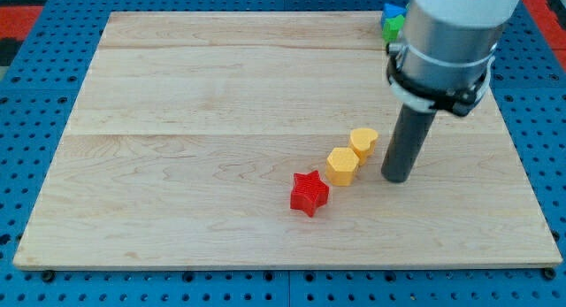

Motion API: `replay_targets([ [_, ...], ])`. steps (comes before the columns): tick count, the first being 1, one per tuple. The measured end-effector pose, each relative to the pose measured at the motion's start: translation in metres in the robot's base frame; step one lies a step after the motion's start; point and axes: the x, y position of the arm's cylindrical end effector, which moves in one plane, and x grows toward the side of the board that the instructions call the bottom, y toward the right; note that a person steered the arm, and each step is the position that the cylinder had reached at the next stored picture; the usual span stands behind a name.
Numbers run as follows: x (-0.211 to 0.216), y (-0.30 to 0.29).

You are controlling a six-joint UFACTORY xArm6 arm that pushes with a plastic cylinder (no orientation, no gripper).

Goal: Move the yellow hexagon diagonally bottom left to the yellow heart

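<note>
Pale, matt wooden board [221, 121] with visible grain; dark, smooth rod [405, 148].

Pretty plain setup tbh; the desk [177, 103] is a pale wooden board made of long planks with visible grain, lit evenly with no harsh shadows; underneath it there's a blue pegboard-type surface [35, 95] full of small holes; a bit of red [22, 15] shows in the view's top corners.
</note>
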Motion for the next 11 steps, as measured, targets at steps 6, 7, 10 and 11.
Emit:
replay_targets([
  [6,-0.055,-0.016],
  [7,-0.057,-0.009],
  [10,-0.027,-0.032],
  [11,-0.023,-0.032],
])
